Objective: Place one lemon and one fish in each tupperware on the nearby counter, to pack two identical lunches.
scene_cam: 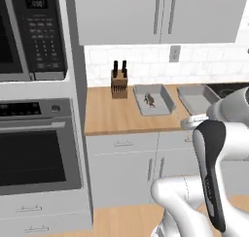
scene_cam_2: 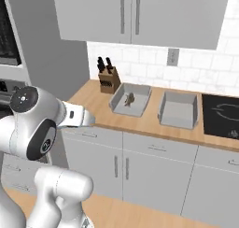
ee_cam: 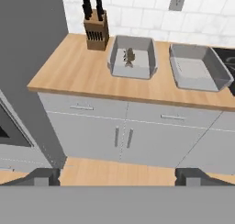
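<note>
Dark finger tips of the gripper (ee_cam: 117, 176) are standing wide apart at the bottom of the hand view, and nothing is sitting between them. The gripper is hanging in the air in front of the grey drawers (ee_cam: 124, 136), well apart from the bench (ee_cam: 73, 74), so it looks ready to reach in for something.

Past the drawers, the wooden bench is carrying two grey tubs side by side, near the wall. They are probably lined up like that so both lunches can be filled the same way. The left tub (ee_cam: 133, 58) is holding one small dark fish (ee_cam: 129, 56), lying on the tub floor near the middle. The fish is looking brownish grey and thin, and it is too small to make out more. The right tub (ee_cam: 197, 71) is looking bare inside. It is sitting just beside the black cooktop (scene_cam_2: 221, 112).

No lemon is lying in either tub, so I think the job is just getting started.

Farther back, a wooden knife block (ee_cam: 95, 28) is standing upright by the white tile wall (ee_cam: 137, 7), to the left of the tubs.
</note>
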### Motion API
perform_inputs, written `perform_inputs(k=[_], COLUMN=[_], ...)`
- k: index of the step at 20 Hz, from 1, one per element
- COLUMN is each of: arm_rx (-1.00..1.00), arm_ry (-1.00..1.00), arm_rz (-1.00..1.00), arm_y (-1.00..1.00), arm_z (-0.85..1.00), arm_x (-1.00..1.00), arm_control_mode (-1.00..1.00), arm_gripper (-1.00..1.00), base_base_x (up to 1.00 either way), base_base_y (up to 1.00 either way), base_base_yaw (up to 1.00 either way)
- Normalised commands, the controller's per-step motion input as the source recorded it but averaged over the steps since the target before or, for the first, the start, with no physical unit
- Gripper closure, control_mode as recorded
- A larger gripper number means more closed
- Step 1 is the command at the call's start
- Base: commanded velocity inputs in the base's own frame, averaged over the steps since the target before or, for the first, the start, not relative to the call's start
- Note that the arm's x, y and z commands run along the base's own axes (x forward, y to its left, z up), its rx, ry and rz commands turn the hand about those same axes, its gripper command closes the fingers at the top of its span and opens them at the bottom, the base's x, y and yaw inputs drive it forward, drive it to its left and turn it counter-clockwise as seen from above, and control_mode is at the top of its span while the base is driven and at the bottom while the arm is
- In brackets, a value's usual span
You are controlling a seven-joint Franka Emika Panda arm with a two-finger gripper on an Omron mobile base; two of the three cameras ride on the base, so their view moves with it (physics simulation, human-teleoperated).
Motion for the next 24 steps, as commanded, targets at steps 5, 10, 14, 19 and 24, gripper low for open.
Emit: perform_inputs(k=[5, 10, 14, 19, 24], arm_rx=[0.00, 0.00, 0.00, 0.00, 0.00], arm_ry=[0.00, 0.00, 0.00, 0.00, 0.00], arm_rz=[0.00, 0.00, 0.00, 0.00, 0.00], arm_y=[0.00, 0.00, 0.00, 0.00, 0.00], arm_z=[0.00, 0.00, 0.00, 0.00, 0.00], arm_x=[0.00, 0.00, 0.00, 0.00, 0.00], arm_control_mode=[1.00, 1.00, 1.00, 1.00, 1.00], arm_gripper=[-1.00, -1.00, -1.00, -1.00, -1.00], base_base_x=[-0.65, 0.00, 0.00, 0.00, 0.06], base_base_y=[0.00, 0.00, 0.00, 0.00, 0.00], base_base_yaw=[0.61, 1.00, 1.00, 1.00, 0.99])
